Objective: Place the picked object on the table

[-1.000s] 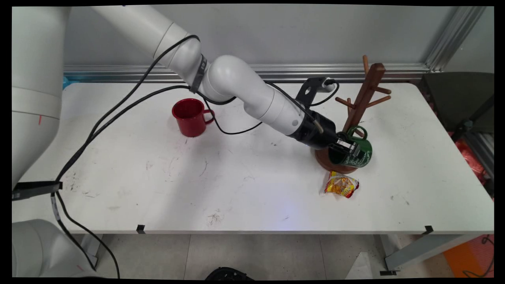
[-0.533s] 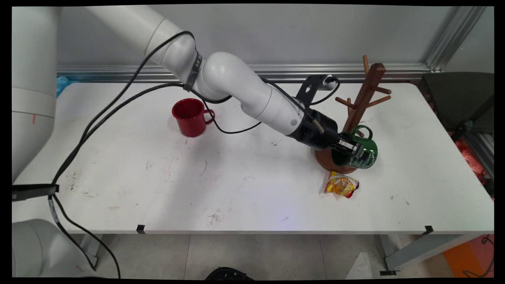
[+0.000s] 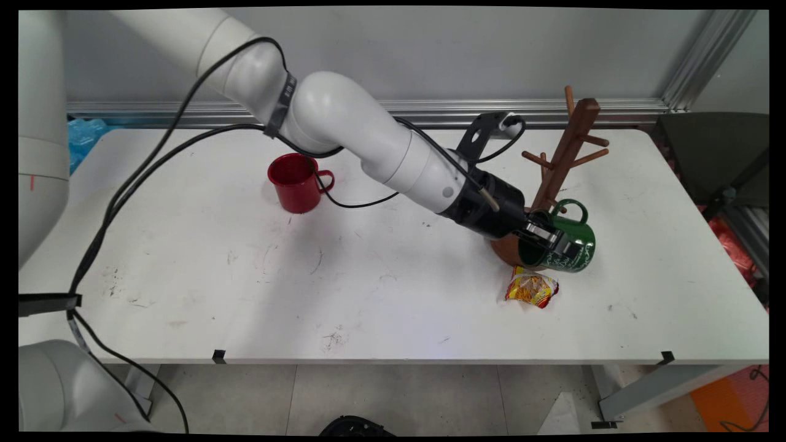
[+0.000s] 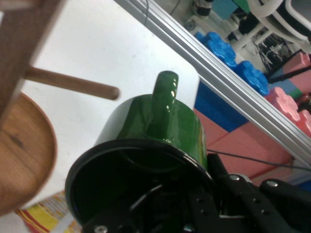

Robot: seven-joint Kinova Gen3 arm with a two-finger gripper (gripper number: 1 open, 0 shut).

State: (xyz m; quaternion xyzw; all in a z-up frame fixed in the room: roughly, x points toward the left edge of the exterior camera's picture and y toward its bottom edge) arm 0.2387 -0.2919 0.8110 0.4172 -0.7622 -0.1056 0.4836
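A dark green mug [image 3: 566, 244] with white lettering lies tilted on its side in the air, mouth toward the arm, handle [image 3: 573, 209] up. My gripper [image 3: 548, 240] is shut on the green mug's rim, one finger inside and one outside. The mug hangs just right of the wooden mug tree [image 3: 560, 164], over the edge of its round base [image 3: 507, 249]. In the hand view the green mug [image 4: 150, 145] fills the centre, its handle [image 4: 164, 92] pointing away. A bare peg [image 4: 73, 83] of the tree ends just left of the handle.
A yellow and red snack packet [image 3: 531, 288] lies on the table just in front of the tree's base. A red mug [image 3: 297, 182] stands at the back left of the white table [image 3: 381, 288]. Black cables hang from the arm.
My gripper has carried the green mug to the right and slightly up, away from the tree's trunk. The handle has come off the peg side and now sits clear of it.
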